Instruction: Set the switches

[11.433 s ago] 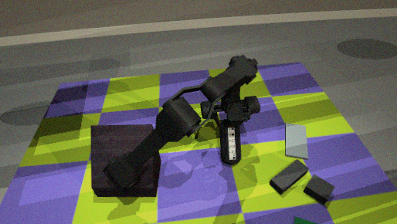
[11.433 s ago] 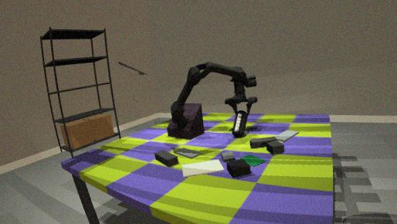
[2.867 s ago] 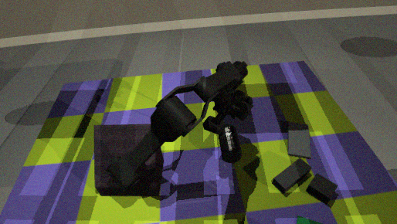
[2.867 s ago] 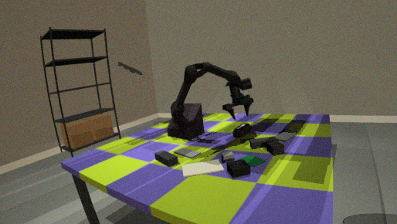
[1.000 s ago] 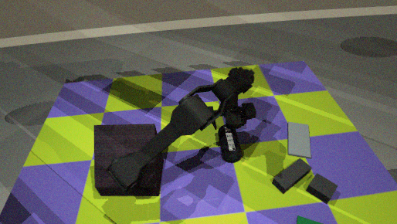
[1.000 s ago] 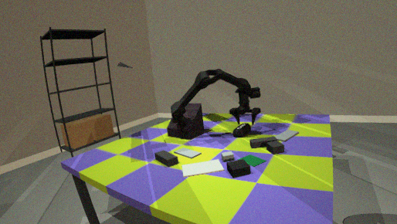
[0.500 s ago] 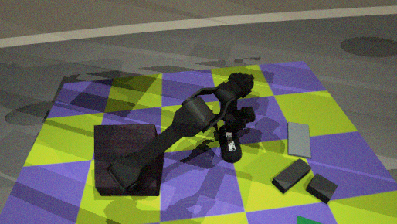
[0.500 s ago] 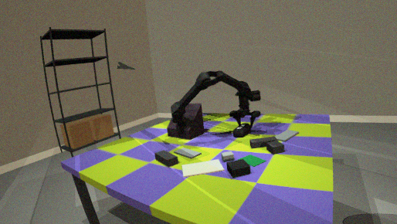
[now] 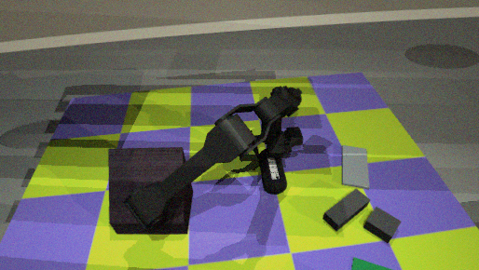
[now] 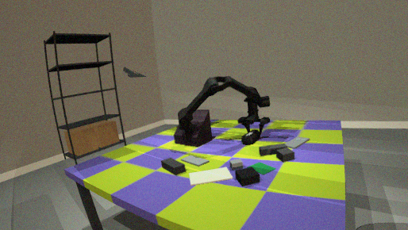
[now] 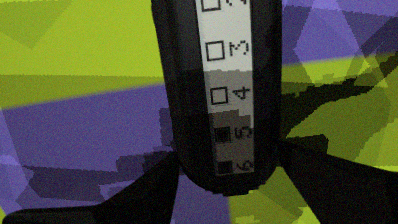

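Between the tool's fingers sits the upturned controller unit, label showing.

a black shelf rack stands at the left of the exterior view, a brown box on its low shelf. on the checkered tabletop, lower centre: a white sheet, a green tile, a black cube, a small grey block.

label squares one and two cut off, switches hidden underneath
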